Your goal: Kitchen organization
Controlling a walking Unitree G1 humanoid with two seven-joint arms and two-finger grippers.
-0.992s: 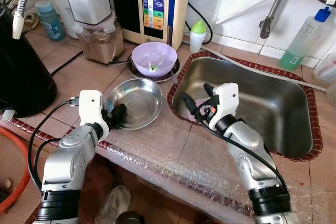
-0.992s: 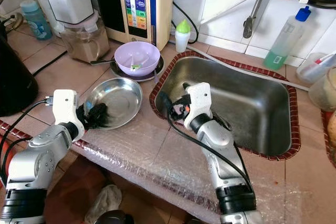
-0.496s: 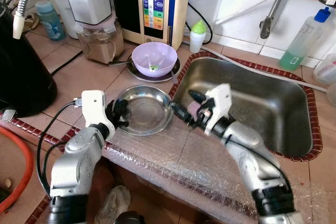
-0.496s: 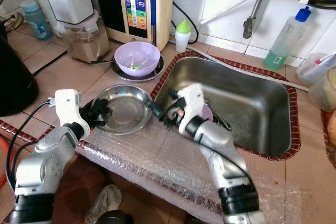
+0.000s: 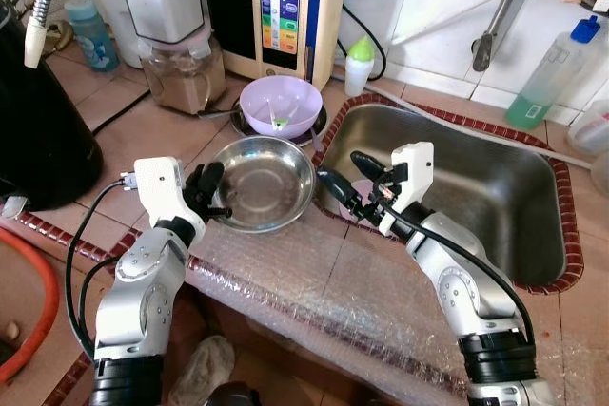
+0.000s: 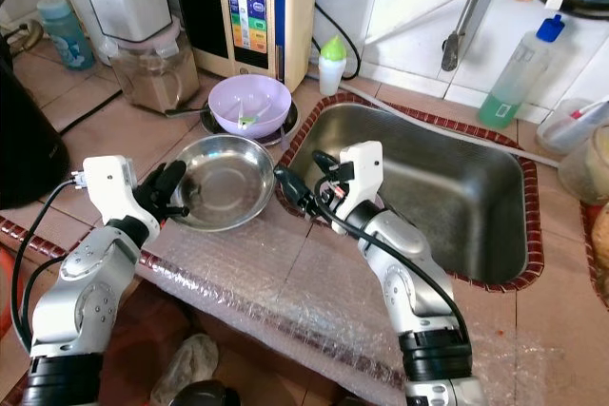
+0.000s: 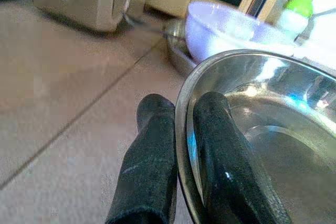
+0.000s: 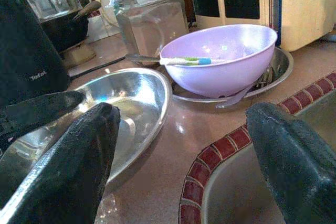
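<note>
Left tool (image 5: 211,189): we had it clenched on the near rim of the shiny round stainless steel dish (image 5: 262,183), one black finger (image 7: 149,166) outside the rim and one inside, going by the wrist view.
Right tool (image 5: 345,181): spread wide and holding nothing, hanging over the sink's red-tiled edge just beside the dish's right side.
Where the dish was: on the tiled counter (image 5: 143,135), between the stainless steel sink (image 5: 495,187) and the left arm, tipped up a bit on the gripped side. Just behind it sat the lilac plastic bowl (image 5: 279,106) on its own small metal plate.
How it'd handle: we figured thin and light, stiff, not fragile, but slick polished metal, so a one-sided rim pinch could let it swivel or slip.
Where to grab: we reckoned the rim was the only real option, with the right tool taking the opposite edge to steady it.
</note>
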